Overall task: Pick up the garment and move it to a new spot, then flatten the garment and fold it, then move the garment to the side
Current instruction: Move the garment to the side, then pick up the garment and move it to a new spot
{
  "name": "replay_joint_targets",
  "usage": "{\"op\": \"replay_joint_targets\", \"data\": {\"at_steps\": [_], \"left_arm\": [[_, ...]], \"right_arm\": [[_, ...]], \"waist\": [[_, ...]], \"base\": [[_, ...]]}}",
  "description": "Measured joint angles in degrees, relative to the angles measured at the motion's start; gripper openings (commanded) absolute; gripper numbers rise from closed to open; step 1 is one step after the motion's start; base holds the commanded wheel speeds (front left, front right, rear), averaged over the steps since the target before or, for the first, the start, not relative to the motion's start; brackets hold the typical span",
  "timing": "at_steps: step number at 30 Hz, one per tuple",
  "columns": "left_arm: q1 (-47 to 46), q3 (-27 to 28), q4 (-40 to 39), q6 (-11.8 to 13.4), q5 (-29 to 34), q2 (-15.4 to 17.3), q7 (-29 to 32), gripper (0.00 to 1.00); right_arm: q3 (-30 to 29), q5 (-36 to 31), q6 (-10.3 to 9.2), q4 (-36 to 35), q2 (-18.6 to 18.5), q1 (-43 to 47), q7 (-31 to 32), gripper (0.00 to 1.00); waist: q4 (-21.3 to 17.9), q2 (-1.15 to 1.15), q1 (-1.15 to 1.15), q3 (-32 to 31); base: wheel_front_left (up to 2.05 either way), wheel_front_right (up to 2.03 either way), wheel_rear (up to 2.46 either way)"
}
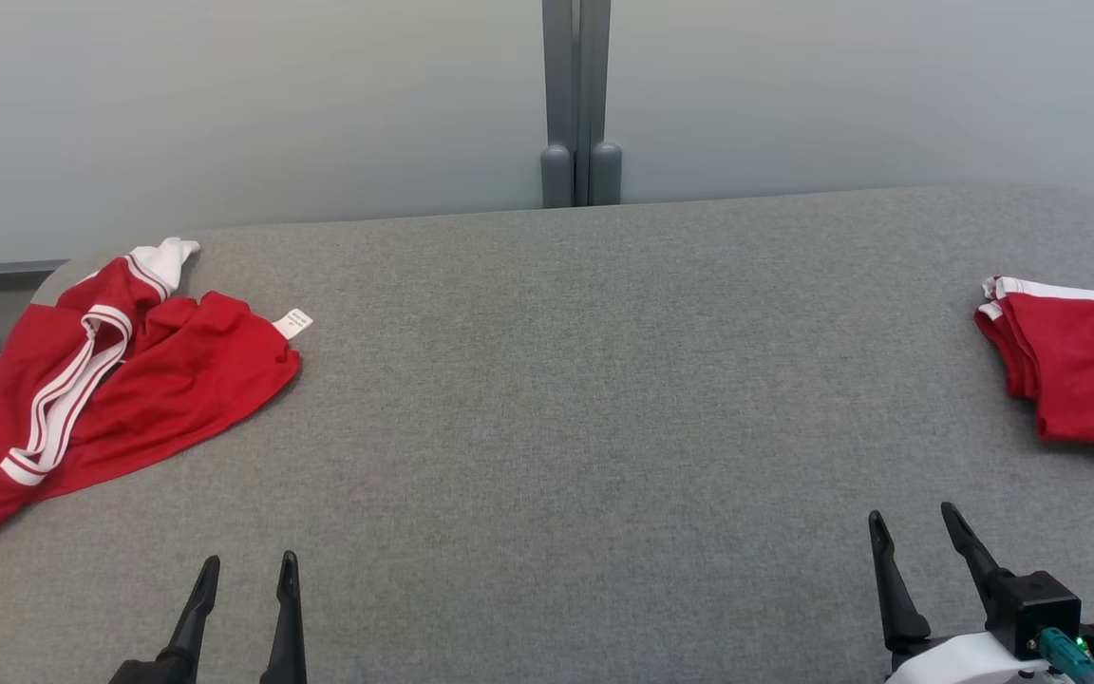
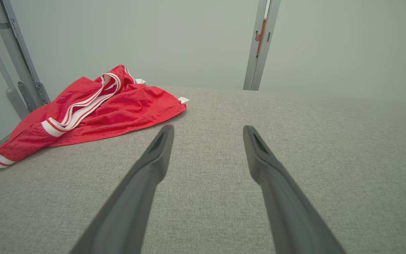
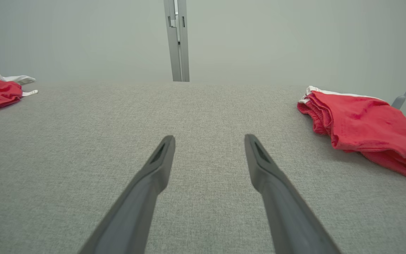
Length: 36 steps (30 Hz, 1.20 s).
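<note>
Both of your tools stand with fingers spread wide and nothing between them. The left gripper (image 1: 251, 560) is at the lower left of the head view and the right gripper (image 1: 913, 515) at the lower right, both over bare grey table (image 1: 585, 399).

The piece to pick up, I judge, is the crumpled red garment (image 1: 129, 380) at the left of the frame, well apart from either gripper. Its lower end runs off the frame's left edge and seems to hang over the table's edge.

A folded red garment (image 1: 1079, 370) lies at the far right, nearer your right gripper. If you reach for that one by mistake, you disturb what looks like finished work.

On the crumpled piece, watch the white striped trim (image 1: 63, 399) and the small label (image 1: 292, 324). If you pinch only those, the cloth is likely to trail, twist or slip out as you lift. If you come down too hard, the fingers may catch the table's woven cover along with the cloth. With a shallow hold, the overhanging end could drag the whole piece off the table.
</note>
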Motion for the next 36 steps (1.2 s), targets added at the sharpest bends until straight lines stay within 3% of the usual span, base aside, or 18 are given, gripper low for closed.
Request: {"op": "replay_joint_targets", "data": {"at_steps": [13, 29, 36], "left_arm": [[-0.2, -1.6, 0.3, 0.0, 0.0, -0.1, 0.0, 1.0], [3.9, 1.4, 0.3, 0.0, 0.1, -0.2, 0.0, 1.0], [4.3, 1.8, -0.9, 0.0, 0.0, -0.2, 0.0, 1.0]], "right_arm": [[0.5, 1.1, -0.01, -0.7, 0.0, 0.2, 0.0, 1.0], [6.1, 4.1, 0.0, 0.7, 0.0, -1.2, 0.0, 1.0], [7.9, 4.9, 0.0, 1.4, 0.1, -1.2, 0.0, 1.0]], "waist": [[2.3, 0.0, 0.0, -0.4], [18.5, 0.0, 0.0, -2.0], [22.5, 0.0, 0.0, -2.6]], "base": [[0.0, 0.0, 0.0], [0.0, 0.0, 0.0], [0.0, 0.0, 0.0]]}}
